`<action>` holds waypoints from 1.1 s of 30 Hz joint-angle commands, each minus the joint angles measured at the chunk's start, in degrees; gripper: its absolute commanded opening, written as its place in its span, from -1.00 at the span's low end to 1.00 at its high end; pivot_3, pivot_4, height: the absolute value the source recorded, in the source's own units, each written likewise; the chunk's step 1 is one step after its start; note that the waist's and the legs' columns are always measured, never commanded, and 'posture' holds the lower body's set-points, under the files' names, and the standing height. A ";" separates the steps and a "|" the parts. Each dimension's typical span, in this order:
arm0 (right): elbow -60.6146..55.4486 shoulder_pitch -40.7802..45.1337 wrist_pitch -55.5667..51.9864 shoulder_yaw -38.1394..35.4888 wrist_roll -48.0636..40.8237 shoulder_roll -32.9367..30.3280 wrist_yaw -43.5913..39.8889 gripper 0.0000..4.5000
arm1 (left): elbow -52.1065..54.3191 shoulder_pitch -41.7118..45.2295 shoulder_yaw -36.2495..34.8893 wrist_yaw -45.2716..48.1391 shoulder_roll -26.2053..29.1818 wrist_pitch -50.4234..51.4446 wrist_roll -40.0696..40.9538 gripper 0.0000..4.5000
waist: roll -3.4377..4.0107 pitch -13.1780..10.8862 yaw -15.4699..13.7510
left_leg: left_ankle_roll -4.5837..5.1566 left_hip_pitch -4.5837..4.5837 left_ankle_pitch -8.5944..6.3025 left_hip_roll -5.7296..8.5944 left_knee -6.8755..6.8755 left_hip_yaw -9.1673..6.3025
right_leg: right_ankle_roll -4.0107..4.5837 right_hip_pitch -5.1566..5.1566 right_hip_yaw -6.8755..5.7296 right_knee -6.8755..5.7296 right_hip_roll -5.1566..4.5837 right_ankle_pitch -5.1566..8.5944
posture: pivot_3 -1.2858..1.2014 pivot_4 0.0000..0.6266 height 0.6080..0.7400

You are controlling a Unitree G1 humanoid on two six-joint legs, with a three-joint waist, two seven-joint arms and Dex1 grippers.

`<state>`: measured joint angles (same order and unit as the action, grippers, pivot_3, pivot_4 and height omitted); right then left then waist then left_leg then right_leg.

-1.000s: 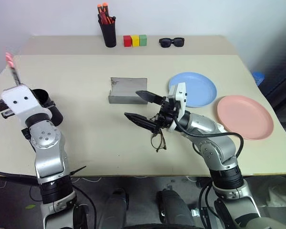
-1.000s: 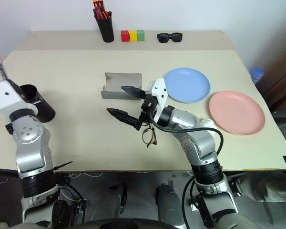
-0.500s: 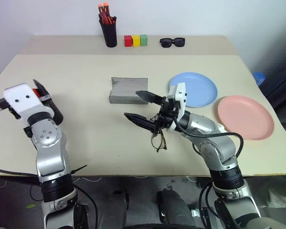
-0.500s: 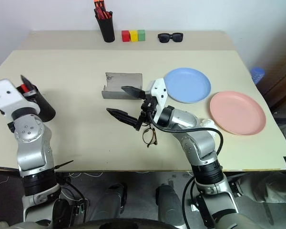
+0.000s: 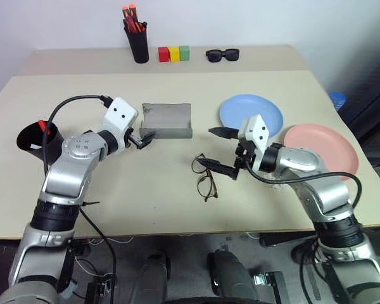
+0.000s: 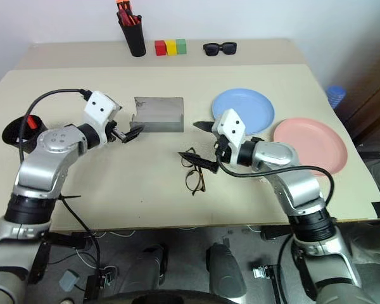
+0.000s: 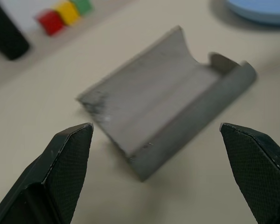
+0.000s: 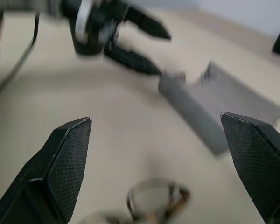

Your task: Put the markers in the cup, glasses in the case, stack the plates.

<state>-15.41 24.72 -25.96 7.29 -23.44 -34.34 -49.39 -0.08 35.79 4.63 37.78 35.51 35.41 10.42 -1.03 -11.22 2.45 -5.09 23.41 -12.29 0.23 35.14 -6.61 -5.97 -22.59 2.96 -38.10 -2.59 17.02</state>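
1. Back edge of table [image 5: 177, 209]: tall black pen pot [image 5: 138, 45] w/ thick red-orange markers, three cubes (red/yellow/green) [image 5: 171, 54], chunky black sunglasses [image 5: 222, 55]. All well apart from both arms; nothing lies btwn either gripper and the case.
2. Case [image 5: 167, 120]: grey, box-like, lid open, mid-table. Left gripper [image 5: 143, 137] hangs just beside its left end, fingers spread wide, holding nothing.
3. Glasses [image 5: 204, 174]: thin dark wire rims, clear roundish lenses, flat on table in front of the case and apart from it. Right gripper [image 5: 222, 149] is at their right side, fingers wide apart, empty; lower finger sits right at the frame, can't tell if touching.
4. Cup [image 5: 36, 140]: wide, black, tapered, far left near table edge; a red-tipped marker [image 5: 43, 125] pokes out of it. Second marker not made out.
5. Plates: light blue plate [image 5: 252, 114] behind the right gripper, pink plate [image 5: 322, 151] to its right, partly behind the right forearm; side by side, not stacked.
6. Left wrist view adds the case's inside: matte grey trough, curved end walls, scuffed pale at one corner. Right wrist view shows the left gripper's fingers by the case's end, glasses' rim low in front.
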 commanded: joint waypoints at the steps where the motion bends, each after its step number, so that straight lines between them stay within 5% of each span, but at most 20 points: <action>1: -3.03 -1.46 1.03 -2.84 0.31 -3.54 -1.94 1.00 | -7.04 4.39 2.34 7.28 0.28 -2.37 0.38 0.99 | 0.00 0.00 -0.08 | 0.01 0.01 0.00 0.02 0.01 0.01 | -0.01 0.01 0.00 0.01 -0.03 0.00 | 0.03 -0.52 1.00; 10: -8.23 -7.77 0.95 -8.41 -1.72 -6.22 -1.74 1.00 | -31.94 15.46 7.33 15.63 -4.12 -12.39 -4.99 0.99 | -0.02 -0.01 0.14 | 0.03 0.02 -0.02 0.01 0.03 0.01 | -0.02 0.00 0.00 0.00 -0.03 0.00 | 0.03 -0.52 1.00; 13: -9.30 -8.72 0.59 -8.86 -1.95 -5.95 -0.93 1.00 | -35.96 17.20 6.70 16.78 -5.74 -14.05 -5.10 0.62 | -0.02 -0.01 -0.01 | 0.03 0.01 -0.02 0.01 0.03 0.01 | -0.02 0.00 0.00 -0.01 -0.02 0.00 | 0.03 -0.52 1.00; 19: -9.55 -9.59 0.90 -8.22 -1.28 -5.80 -0.31 1.00 | -37.51 17.27 7.15 19.33 -5.58 -17.13 -6.52 -0.72 | -0.02 -0.01 0.00 | 0.04 0.02 -0.02 0.02 0.04 0.00 | -0.02 0.01 0.00 -0.01 -0.03 0.01 | 0.03 -0.52 1.00; 21: -9.29 -9.56 1.07 -8.04 -1.10 -5.88 -0.37 1.00 | -36.90 16.83 6.75 19.99 -5.27 -18.03 -6.81 -0.96 | -0.02 -0.01 0.01 | 0.04 0.02 -0.02 0.02 0.04 0.01 | -0.02 0.01 0.00 -0.01 -0.03 0.01 | 0.03 -0.52 1.00; 33: -8.10 -6.01 -4.91 -5.27 -1.77 -6.58 -0.92 1.00 | -13.93 3.69 6.51 36.65 7.23 -20.45 -3.66 -0.96 | -0.01 -0.02 0.02 | 0.04 0.01 -0.02 -0.02 0.04 0.01 | -0.01 0.00 0.03 -0.03 -0.02 0.00 | 0.03 -0.52 1.00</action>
<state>-22.27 17.57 -29.17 2.17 -23.88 -40.57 -50.38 -18.53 39.92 12.21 71.51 40.85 14.60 4.92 -1.04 -11.24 2.48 -5.04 23.43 -12.31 0.21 35.18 -6.60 -5.98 -22.59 2.99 -38.13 -2.61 17.02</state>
